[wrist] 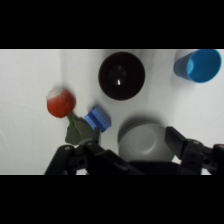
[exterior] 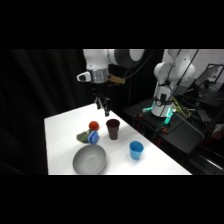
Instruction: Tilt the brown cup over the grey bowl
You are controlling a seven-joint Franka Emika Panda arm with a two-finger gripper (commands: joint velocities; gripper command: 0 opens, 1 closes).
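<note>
The brown cup (exterior: 113, 129) stands upright on the white table, and the wrist view looks straight down into its dark mouth (wrist: 121, 76). Nearer the table's front edge sits the grey bowl (exterior: 90, 160), seen between the fingers in the wrist view (wrist: 142, 141). My gripper (exterior: 103, 106) hangs in the air above the table, to the left of the cup and slightly in front of it, touching nothing. In the wrist view the gripper (wrist: 131, 140) is open, with nothing held between its fingers.
A bright blue cup (exterior: 136, 150) (wrist: 197, 65) stands right of the bowl. A red ball (exterior: 93, 125) (wrist: 61, 102), a blue block (wrist: 97, 119) and a green piece (wrist: 77, 131) lie clustered left of the brown cup, behind the bowl. The table's right edge (exterior: 165, 150) borders dark equipment.
</note>
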